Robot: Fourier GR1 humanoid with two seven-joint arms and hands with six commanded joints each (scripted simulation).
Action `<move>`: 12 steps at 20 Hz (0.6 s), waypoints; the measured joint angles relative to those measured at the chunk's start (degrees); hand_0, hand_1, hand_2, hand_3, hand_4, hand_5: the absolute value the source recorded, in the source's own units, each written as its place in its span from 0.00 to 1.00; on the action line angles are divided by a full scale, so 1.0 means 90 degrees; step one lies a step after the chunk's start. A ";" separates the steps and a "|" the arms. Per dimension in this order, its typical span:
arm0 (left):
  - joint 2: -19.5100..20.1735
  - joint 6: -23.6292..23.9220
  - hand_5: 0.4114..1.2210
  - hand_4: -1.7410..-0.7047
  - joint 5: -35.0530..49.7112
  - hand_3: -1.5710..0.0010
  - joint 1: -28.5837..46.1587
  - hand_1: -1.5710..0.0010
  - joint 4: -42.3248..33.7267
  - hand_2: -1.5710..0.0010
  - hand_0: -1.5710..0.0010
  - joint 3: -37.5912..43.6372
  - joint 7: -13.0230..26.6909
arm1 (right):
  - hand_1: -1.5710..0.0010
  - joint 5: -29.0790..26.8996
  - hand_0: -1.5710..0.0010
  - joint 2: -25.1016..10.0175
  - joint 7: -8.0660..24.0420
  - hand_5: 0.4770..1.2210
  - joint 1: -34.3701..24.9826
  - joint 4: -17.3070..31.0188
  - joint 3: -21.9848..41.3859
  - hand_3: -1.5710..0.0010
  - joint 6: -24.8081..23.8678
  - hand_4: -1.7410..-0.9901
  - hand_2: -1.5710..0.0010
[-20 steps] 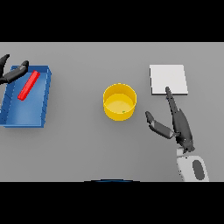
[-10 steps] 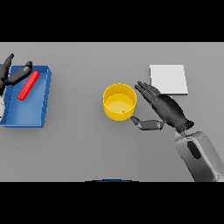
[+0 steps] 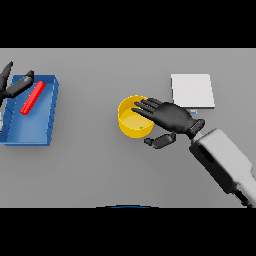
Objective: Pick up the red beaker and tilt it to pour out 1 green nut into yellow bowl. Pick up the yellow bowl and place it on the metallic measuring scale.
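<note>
The yellow bowl (image 3: pixel 131 123) stands at the table's middle. My right hand (image 3: pixel 169 117) is open over the bowl's right rim, its fingers spread across the opening and its thumb below the rim at the front right. The red beaker (image 3: pixel 33 97) lies tilted in the blue tray (image 3: pixel 47 117) at the left. My left hand (image 3: pixel 12 86) is open at the tray's far left corner, just left of the beaker and apart from it. The metallic scale (image 3: pixel 192 90) is a pale square at the back right. A green nut shows in the bowl.
The blue tray takes up the left side of the table. My right forearm (image 3: pixel 225 160) crosses the lower right part of the view.
My right hand has swung left from in front of the scale to the bowl and now covers its right rim. The left hand has shifted slightly by the tray.
</note>
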 measured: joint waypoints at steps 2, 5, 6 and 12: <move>0.0016 -0.0040 0.35 0.90 0.0036 1.00 -0.0040 1.00 0.0023 1.00 1.00 0.0032 -0.0044 | 1.00 0.0073 1.00 0.0079 -0.0062 0.23 -0.0346 0.0371 0.0165 1.00 0.0212 0.78 1.00; -0.0021 -0.0049 0.36 0.90 -0.0005 1.00 -0.0088 1.00 0.0075 1.00 1.00 -0.0015 0.0028 | 1.00 0.0220 1.00 0.0215 -0.0201 0.25 -0.0624 0.0735 0.0463 1.00 0.0439 0.77 1.00; 0.0001 -0.0045 0.36 0.90 -0.0031 1.00 -0.0098 1.00 0.0070 1.00 1.00 -0.0020 0.0010 | 1.00 0.0270 1.00 0.0219 -0.0182 0.26 -0.0737 0.0847 0.0525 1.00 0.0532 0.77 1.00; 0.0078 -0.0095 0.36 0.91 -0.0012 1.00 -0.0016 1.00 0.0133 1.00 1.00 0.0040 -0.0179 | 1.00 0.0457 1.00 0.0466 -0.0122 0.27 -0.1222 0.1576 0.0841 1.00 0.0867 0.74 1.00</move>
